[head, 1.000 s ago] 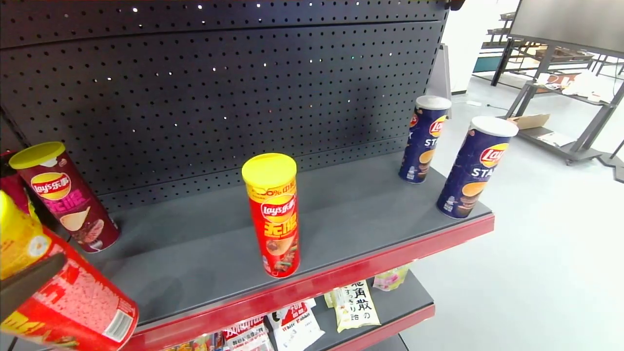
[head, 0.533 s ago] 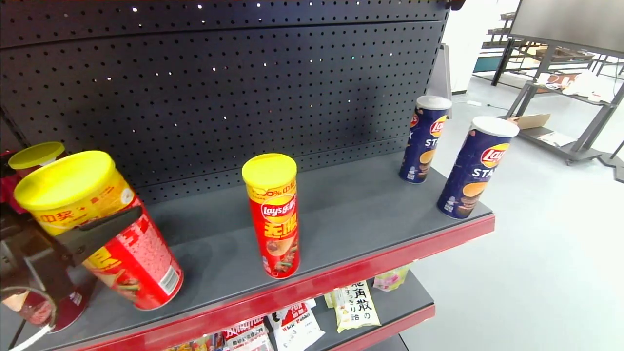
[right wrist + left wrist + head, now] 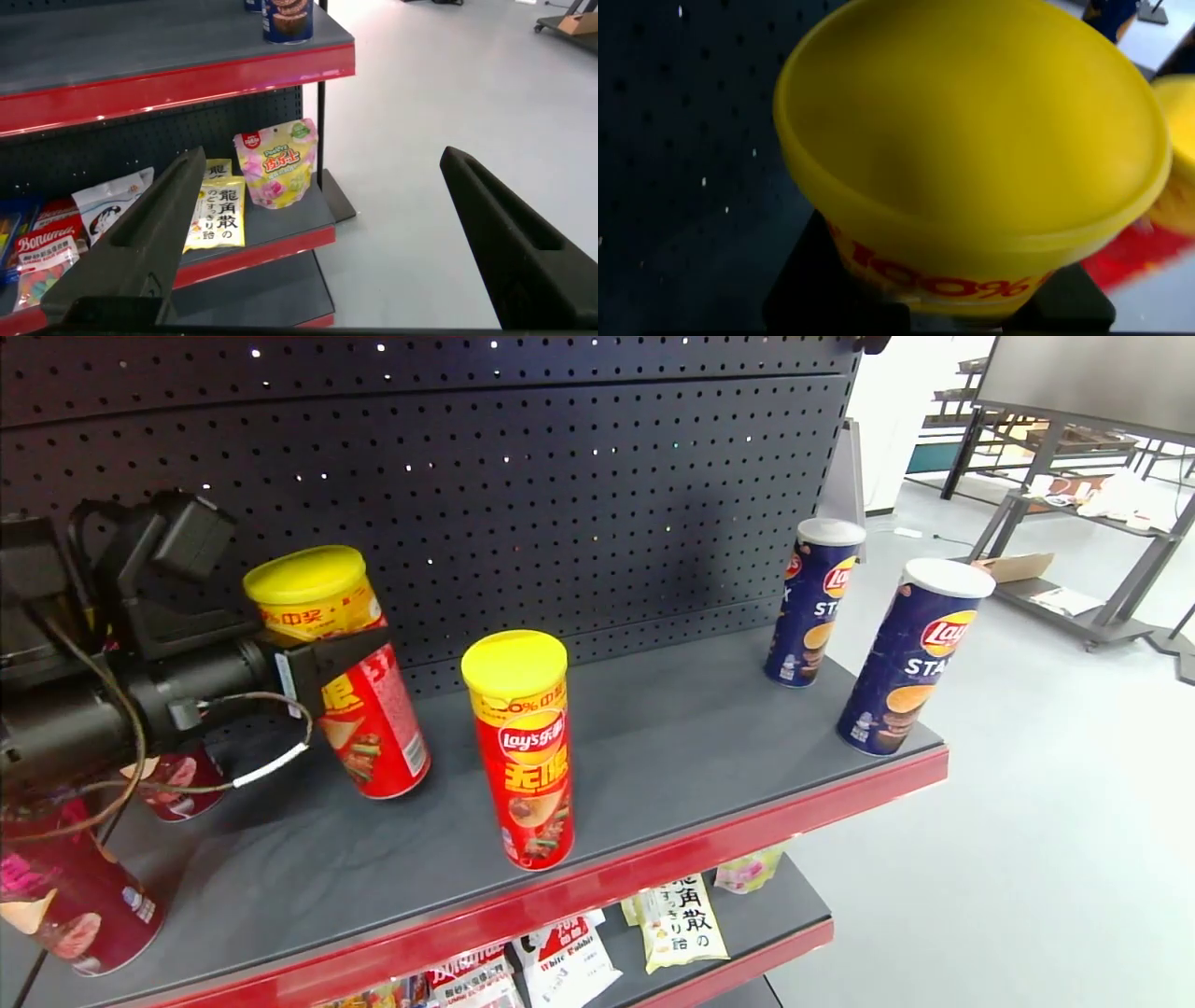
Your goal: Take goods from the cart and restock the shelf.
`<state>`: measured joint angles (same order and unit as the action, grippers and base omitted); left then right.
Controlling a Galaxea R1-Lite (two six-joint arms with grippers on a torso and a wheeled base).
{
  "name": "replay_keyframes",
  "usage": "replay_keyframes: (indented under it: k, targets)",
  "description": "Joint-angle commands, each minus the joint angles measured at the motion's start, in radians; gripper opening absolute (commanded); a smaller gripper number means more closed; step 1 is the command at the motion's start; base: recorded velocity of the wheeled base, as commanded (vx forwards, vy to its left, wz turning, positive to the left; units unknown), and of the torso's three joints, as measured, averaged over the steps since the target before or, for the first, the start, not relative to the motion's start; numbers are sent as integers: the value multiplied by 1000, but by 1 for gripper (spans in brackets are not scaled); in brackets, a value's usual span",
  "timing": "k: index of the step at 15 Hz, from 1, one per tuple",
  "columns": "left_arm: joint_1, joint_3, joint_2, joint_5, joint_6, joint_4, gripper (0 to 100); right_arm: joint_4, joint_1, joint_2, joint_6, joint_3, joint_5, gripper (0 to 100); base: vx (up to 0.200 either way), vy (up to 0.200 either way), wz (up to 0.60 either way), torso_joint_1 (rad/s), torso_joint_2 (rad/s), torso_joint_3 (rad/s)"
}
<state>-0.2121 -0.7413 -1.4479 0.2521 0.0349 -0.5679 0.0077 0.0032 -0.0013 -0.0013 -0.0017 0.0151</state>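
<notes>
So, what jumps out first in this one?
The left gripper clamps a tilted yellow-lidded red can at the back left of the shelf. A matching can stands upright near the front edge, and two blue cans stand at the right end.

Red chip can (image 3: 369,719): glossy printed wrap. Its lid (image 3: 971,131): smooth yellow plastic, soft sheen. Shelf board (image 3: 672,728): matt grey painted metal. Pegboard back (image 3: 560,476): dark perforated metal, matt. Shelf front lip (image 3: 653,873): glossy red. Nearer blue can (image 3: 910,663): glossy, whitish plastic lid. Pink snack bag (image 3: 276,163): shiny plastic film. Floor (image 3: 1027,859): smooth, faint sheen.
</notes>
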Motion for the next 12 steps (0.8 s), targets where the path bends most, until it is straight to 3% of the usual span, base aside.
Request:
replay_keyframes:
  k: [1, 7, 12]
  targets:
    - [-13, -112, -144, 1, 0, 0, 0, 2, 0, 1, 0, 0, 0, 100, 0, 0, 0, 0, 0, 0]
    - [-66, -188, -259, 4, 2, -43, 0, 0, 0, 1, 0, 0, 0, 100, 0, 0, 0, 0, 0, 0]
    - [-70, -196, -299, 10, 3, -53, 0, 0, 0, 1, 0, 0, 0, 100, 0, 0, 0, 0, 0, 0]
